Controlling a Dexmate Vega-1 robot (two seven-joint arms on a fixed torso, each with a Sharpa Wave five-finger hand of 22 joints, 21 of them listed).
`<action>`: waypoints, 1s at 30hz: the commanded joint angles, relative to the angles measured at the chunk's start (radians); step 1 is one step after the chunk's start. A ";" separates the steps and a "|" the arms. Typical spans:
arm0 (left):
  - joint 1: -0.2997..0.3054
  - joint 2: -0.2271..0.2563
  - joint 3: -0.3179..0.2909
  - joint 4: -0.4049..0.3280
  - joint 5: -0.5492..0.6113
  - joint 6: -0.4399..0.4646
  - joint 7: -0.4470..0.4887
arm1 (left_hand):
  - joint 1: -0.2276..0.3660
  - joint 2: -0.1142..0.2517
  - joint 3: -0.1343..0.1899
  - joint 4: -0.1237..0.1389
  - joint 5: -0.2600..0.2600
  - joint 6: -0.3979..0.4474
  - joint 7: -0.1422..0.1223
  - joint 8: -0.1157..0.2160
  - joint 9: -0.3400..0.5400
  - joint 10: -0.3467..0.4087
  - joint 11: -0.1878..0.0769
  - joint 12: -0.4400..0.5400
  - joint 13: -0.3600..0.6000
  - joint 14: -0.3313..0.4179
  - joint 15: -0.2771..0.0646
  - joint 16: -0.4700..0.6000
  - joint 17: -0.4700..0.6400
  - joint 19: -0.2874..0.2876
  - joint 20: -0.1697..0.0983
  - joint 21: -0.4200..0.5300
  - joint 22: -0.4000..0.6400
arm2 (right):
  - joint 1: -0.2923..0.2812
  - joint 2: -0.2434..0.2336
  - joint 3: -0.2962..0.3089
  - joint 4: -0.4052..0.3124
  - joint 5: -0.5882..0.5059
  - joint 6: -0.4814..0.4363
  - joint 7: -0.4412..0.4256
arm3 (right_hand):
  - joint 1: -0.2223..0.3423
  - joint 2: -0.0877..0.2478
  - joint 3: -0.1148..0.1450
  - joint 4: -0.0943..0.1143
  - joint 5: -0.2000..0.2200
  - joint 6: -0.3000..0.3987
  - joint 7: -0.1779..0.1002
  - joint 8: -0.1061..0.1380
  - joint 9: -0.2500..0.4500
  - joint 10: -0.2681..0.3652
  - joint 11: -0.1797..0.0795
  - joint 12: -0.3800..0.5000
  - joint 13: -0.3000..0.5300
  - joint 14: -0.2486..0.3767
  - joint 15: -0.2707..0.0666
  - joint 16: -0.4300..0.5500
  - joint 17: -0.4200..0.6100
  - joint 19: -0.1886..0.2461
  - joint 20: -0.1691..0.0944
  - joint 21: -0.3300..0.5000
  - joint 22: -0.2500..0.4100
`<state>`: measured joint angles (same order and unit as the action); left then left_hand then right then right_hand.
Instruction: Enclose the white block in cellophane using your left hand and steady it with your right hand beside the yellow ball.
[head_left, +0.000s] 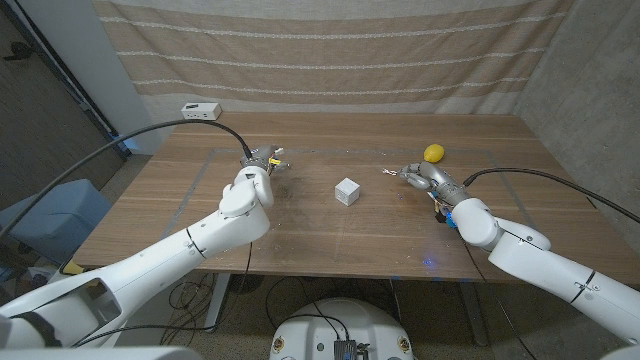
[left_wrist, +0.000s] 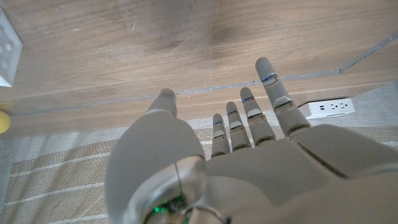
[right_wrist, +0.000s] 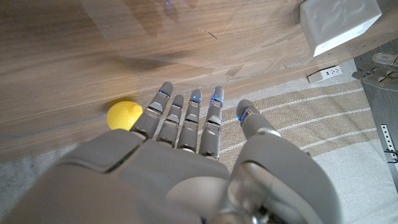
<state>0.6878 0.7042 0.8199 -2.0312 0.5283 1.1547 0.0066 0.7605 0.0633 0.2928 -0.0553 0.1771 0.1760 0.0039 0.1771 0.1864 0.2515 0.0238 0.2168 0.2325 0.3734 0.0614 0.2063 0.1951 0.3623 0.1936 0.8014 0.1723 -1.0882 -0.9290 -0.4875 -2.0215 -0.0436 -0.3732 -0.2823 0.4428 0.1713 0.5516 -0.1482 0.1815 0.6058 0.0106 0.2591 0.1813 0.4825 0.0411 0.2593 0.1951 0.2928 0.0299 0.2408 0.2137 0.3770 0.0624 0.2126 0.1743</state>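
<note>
A small white block (head_left: 347, 191) stands at the middle of the wooden table on a clear cellophane sheet (head_left: 290, 215) spread flat over the wood. The yellow ball (head_left: 433, 153) lies at the back right. My left hand (head_left: 262, 160) hovers left of the block, fingers spread, holding nothing. My right hand (head_left: 418, 176) is between the block and the ball, just in front of the ball, fingers extended and empty. In the right wrist view the ball (right_wrist: 124, 114) sits past my fingers (right_wrist: 186, 121) and the block (right_wrist: 339, 22) shows a wrinkled face. The left wrist view catches the block's edge (left_wrist: 6, 50).
A white power strip (head_left: 200, 110) lies at the table's back left corner. A striped cloth (head_left: 330, 50) hangs behind the table. The sheet's edge (left_wrist: 367, 53) shows as a thin raised line on the wood. Bare wood extends in front of the block.
</note>
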 joint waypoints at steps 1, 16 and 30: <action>-0.034 -0.009 -0.001 -0.008 -0.200 0.145 0.026 | -0.002 0.007 0.005 -0.006 0.000 -0.006 0.008 0.003 0.002 -0.004 0.018 -0.003 -0.001 0.007 0.009 0.001 -0.001 0.027 0.004 0.006 0.001 | 0.012 -0.002 -0.012 -0.003 -0.022 -0.019 0.019 | 0.013 0.000 0.005 -0.001 0.004 0.005 0.001 0.000 0.003 -0.001 0.008 -0.002 0.002 0.002 -0.006 0.002 0.000 0.003 -0.007 -0.004 0.002; 0.112 -0.051 -0.240 0.035 -0.538 -0.114 0.188 | 0.073 0.053 0.060 -0.062 0.012 -0.075 0.046 0.004 0.003 -0.038 0.048 -0.001 0.003 0.013 0.031 0.000 -0.004 0.074 -0.007 -0.011 -0.002 | 0.030 0.010 -0.015 0.015 -0.022 -0.016 0.029 | 0.020 -0.004 0.004 -0.004 0.003 0.004 0.005 -0.007 0.003 -0.004 0.012 -0.007 0.002 0.002 -0.007 0.000 -0.001 0.003 -0.006 -0.005 0.002; 0.137 -0.050 -0.339 0.155 -0.855 -0.347 0.128 | 0.128 0.084 0.109 -0.099 0.023 -0.061 0.023 0.016 0.003 -0.021 0.063 0.013 0.009 0.056 0.034 0.009 -0.004 0.136 -0.025 -0.013 -0.002 | 0.062 0.030 -0.029 0.039 -0.027 -0.018 0.042 | 0.022 -0.006 0.003 -0.003 0.003 0.004 0.006 -0.012 0.003 -0.005 0.012 -0.011 0.002 0.003 -0.007 0.000 -0.001 0.004 -0.005 -0.006 0.002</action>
<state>0.7762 0.6593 0.5780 -1.9648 -0.0637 1.0258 0.1688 0.8648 0.1436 0.3844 -0.1467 0.1925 0.1115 0.0584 0.1887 0.1865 0.2267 0.0767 0.2216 0.2350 0.4156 0.0924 0.2051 0.1814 0.4869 0.1717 0.7888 0.1643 -1.0515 -0.9146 -0.5046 -2.0013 -0.0667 -0.3878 -0.2527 0.4544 0.1674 0.5515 -0.1481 0.1815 0.6057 0.0106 0.2470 0.1816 0.4731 0.0503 0.2545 0.1953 0.2928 0.0302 0.2408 0.2089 0.3769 0.0625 0.2114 0.1743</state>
